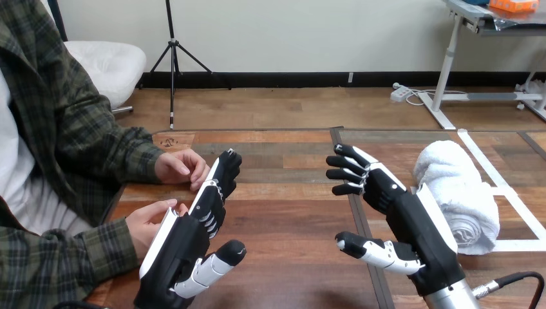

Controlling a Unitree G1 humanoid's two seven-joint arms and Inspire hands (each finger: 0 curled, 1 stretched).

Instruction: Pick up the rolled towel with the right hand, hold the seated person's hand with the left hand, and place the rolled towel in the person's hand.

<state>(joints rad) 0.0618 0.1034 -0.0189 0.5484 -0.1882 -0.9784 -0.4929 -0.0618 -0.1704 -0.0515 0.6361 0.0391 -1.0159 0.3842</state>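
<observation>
Rolled white terry towel (pixel 458 187) lies on its side on the right part of the brown wooden table (pixel 290 219), one spiral end facing me, with white tape lines (pixel 521 245) on the table around it. My right hand (pixel 396 203) hangs over the table just left of the towel, its back toward the roll; I cannot tell whether the two touch. Its fingers (pixel 348 172) are spread and loosely bent, pointing left, thumb stuck out low toward me, gripping nothing. My left hand (pixel 183 248) stands on edge over the table's left part, fingers (pixel 216 193) straight and pressed together, pointing away from me, thumb out to the right, holding nothing. The person's nearer hand (pixel 149 222) is below my left hand, partly hidden behind it. The person's farther hand (pixel 182 168) rests on the table just beside my left fingertips; I cannot make out contact there. My two hands are well apart.
</observation>
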